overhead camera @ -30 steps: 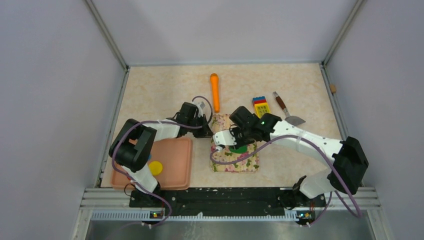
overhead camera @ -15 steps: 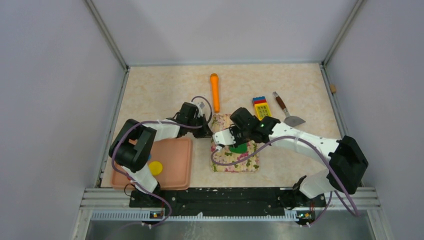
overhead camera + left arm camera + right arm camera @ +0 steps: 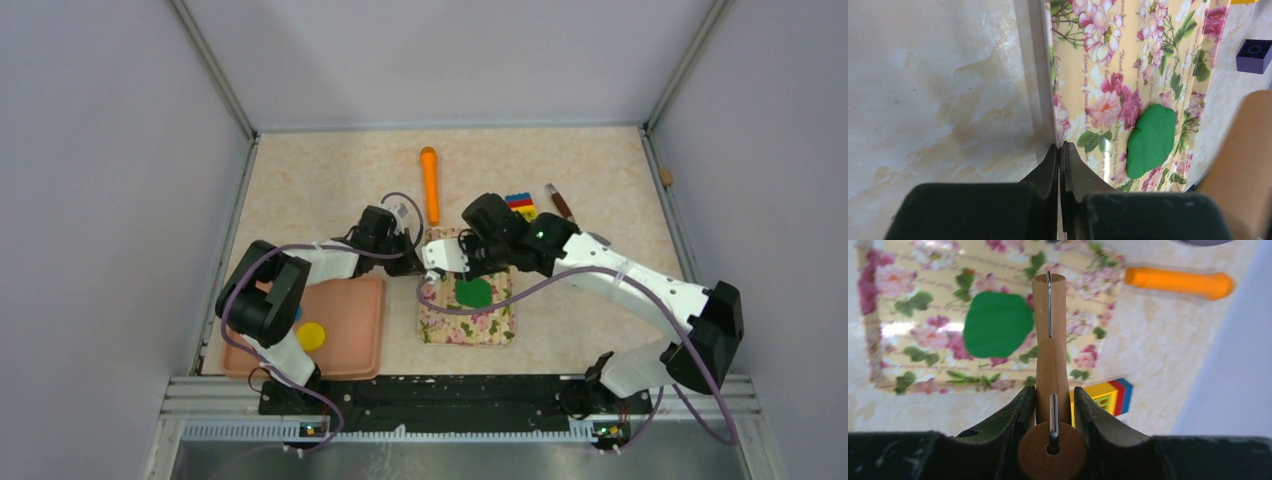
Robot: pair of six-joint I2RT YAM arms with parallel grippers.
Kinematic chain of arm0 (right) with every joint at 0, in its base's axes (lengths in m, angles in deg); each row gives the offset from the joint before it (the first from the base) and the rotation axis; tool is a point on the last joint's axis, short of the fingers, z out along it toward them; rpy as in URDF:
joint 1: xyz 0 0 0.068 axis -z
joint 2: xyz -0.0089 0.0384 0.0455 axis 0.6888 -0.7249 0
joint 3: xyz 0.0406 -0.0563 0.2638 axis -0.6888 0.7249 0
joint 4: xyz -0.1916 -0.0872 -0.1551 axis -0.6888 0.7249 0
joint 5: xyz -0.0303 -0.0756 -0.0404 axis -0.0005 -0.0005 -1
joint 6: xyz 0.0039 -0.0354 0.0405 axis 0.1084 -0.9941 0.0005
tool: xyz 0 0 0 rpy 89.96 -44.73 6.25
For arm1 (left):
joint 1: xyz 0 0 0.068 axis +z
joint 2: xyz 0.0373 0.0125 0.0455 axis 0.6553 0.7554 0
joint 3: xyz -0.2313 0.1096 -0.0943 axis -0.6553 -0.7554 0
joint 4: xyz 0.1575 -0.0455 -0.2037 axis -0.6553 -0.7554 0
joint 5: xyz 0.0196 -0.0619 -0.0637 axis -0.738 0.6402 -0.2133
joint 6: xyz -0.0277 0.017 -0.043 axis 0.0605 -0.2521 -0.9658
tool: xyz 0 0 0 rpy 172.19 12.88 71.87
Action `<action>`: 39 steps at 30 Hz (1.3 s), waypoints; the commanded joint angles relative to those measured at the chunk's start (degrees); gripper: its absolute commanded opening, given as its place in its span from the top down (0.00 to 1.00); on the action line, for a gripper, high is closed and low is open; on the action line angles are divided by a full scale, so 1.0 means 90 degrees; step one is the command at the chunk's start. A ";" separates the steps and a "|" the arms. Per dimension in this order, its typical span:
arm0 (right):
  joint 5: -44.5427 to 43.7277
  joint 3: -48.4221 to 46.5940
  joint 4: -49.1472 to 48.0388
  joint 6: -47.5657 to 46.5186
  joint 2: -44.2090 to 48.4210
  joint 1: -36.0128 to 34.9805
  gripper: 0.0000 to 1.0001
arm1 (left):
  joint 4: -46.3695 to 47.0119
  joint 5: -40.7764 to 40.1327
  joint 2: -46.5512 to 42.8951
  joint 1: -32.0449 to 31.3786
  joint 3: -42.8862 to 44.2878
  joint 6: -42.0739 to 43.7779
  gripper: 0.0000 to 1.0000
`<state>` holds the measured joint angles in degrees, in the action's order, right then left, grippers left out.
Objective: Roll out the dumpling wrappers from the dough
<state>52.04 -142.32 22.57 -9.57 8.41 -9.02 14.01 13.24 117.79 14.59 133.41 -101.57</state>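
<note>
1. Mat (image 3: 470,325): floral sheet, flat on the table (image 3: 330,180). Landmark for all entries below.
2. Dough (image 3: 474,292): green, flattened, uneven oval. Lies on the mat, about its middle.
3. Right gripper (image 3: 1053,390): over the mat's far left part. Jaws clamped on the rolling pin (image 3: 1060,365), one finger on each side. The wooden pin points away from the wrist. In the wrist view its far end overlaps the dough's edge; contact cannot be told.
4. Left gripper (image 3: 1060,150): at the mat's left edge. Fingers pressed together, tips at the edge line. Whether the edge is pinched cannot be told.
5. Tray (image 3: 355,320): pink, left of the mat, well apart.
6. Yellow wrapper (image 3: 312,335): round disc, lying in the tray.
7. Orange stick (image 3: 429,184): beyond the mat's far left corner.
8. Block stack (image 3: 519,203): multicoloured, beyond the mat's far right corner.
9. Spatula (image 3: 558,202): brown handle, just right of the block stack; most of the rest is hidden by the right arm.
10. Purple block (image 3: 1255,55): off the mat's right side.
</note>
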 commanded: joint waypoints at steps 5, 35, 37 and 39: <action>0.0458 0.0672 0.0242 0.0105 0.0098 -0.0088 1.00 | 0.0109 -0.0296 -0.0234 0.0008 -0.0140 0.0200 1.00; -0.0519 0.0115 -0.0269 -0.0348 -0.0729 -0.0091 1.00 | 0.0167 -0.0364 -0.0318 0.0021 -0.0164 0.0175 1.00; -0.0466 -0.0301 0.0105 -0.0179 -0.0646 -0.0182 1.00 | 0.0177 -0.0376 -0.0324 0.0021 -0.0169 0.0171 1.00; -0.0430 -0.0392 0.0316 -0.0105 -0.0478 -0.0307 1.00 | 0.0177 -0.0383 -0.0338 0.0027 -0.0161 0.0183 1.00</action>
<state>47.58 -139.46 18.83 -13.62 0.57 -9.58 14.34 11.90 116.96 14.59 132.76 -101.42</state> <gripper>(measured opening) 0.328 0.011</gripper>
